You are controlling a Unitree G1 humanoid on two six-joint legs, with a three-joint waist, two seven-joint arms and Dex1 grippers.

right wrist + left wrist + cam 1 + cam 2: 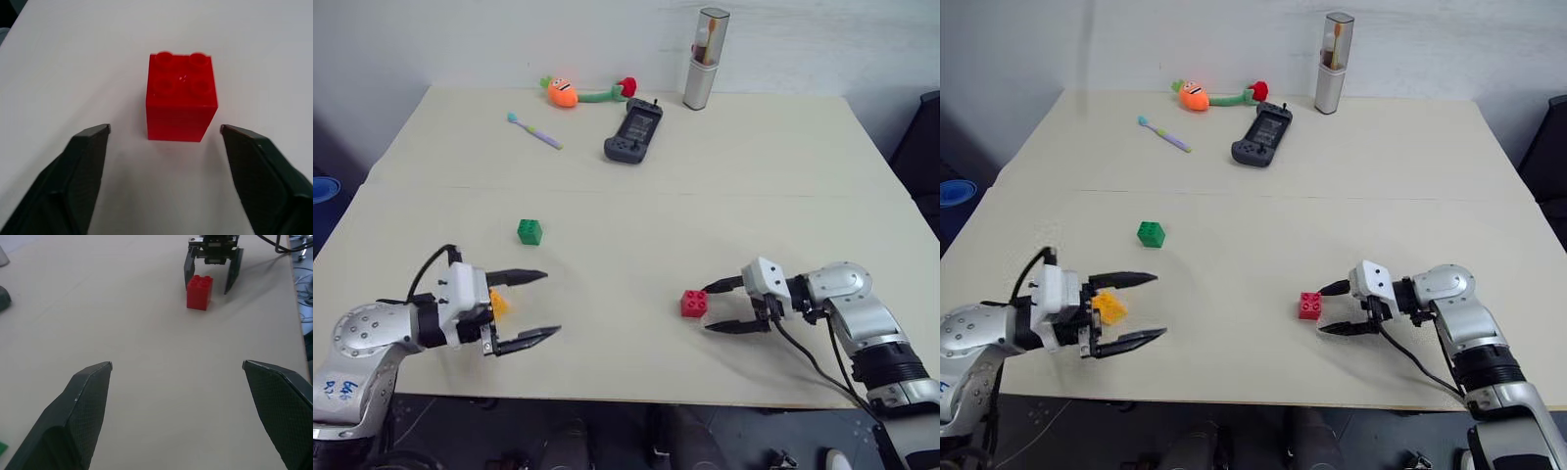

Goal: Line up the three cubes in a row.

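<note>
The red cube stands on the table's near right part, studs up. My right gripper is open and points leftwards at it, fingertips just short of its sides; the red cube sits a little beyond the fingers. The green cube rests alone left of centre. The yellow-orange cube lies on the table at the near left, beneath my open left gripper, which holds nothing and faces right towards the red cube.
Along the far edge lie a grey game controller, a toothbrush, a carrot plush toy and an upright toothbrush case. The table's front edge runs just below both grippers.
</note>
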